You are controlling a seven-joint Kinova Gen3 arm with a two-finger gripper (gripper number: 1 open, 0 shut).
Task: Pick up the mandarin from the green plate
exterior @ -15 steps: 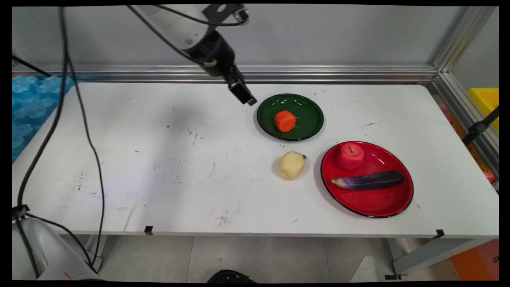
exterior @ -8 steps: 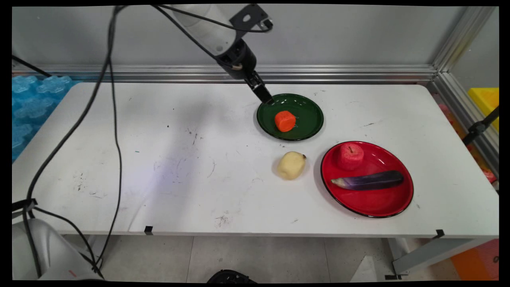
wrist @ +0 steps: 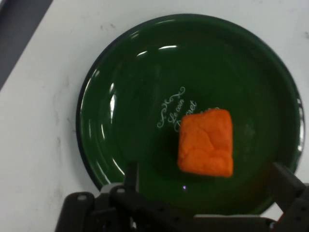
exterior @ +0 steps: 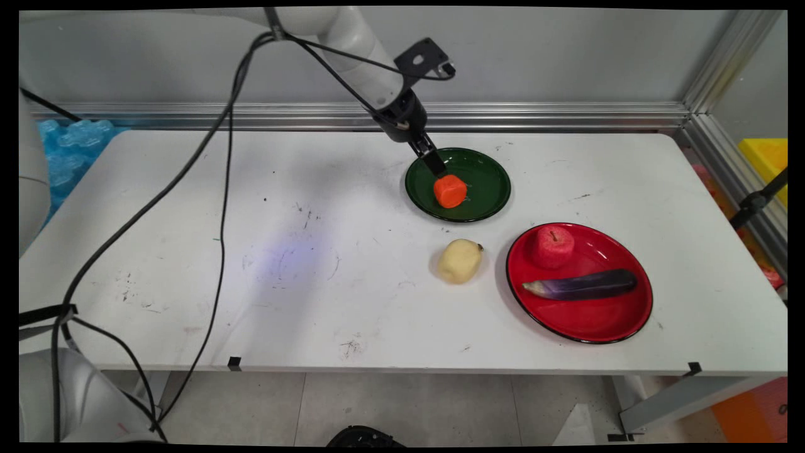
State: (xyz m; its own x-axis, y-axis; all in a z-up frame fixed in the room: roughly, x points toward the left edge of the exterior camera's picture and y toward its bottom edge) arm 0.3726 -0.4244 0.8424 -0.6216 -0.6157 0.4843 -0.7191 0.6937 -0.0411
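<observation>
An orange carrot chunk [exterior: 450,191] [wrist: 205,142] lies on a green plate [exterior: 487,170] [wrist: 130,96] at the table's back middle. My gripper [exterior: 438,170] [wrist: 208,180] hangs just above the plate's left part, tilted down toward the chunk. In the hand view its fingers [wrist: 131,175] stand open, wide apart, with the chunk just ahead of the gap between them and not held.
A pale pear [exterior: 460,260] lies on the table in front of the green plate. To its right a red plate [exterior: 585,324] holds a red apple [exterior: 553,246] and a purple eggplant [exterior: 582,285]. Black cables [exterior: 214,189] hang over the table's left half.
The gripper has moved right and down, from left of the green plate to over it, close to the carrot chunk. Plates and food have not moved.
</observation>
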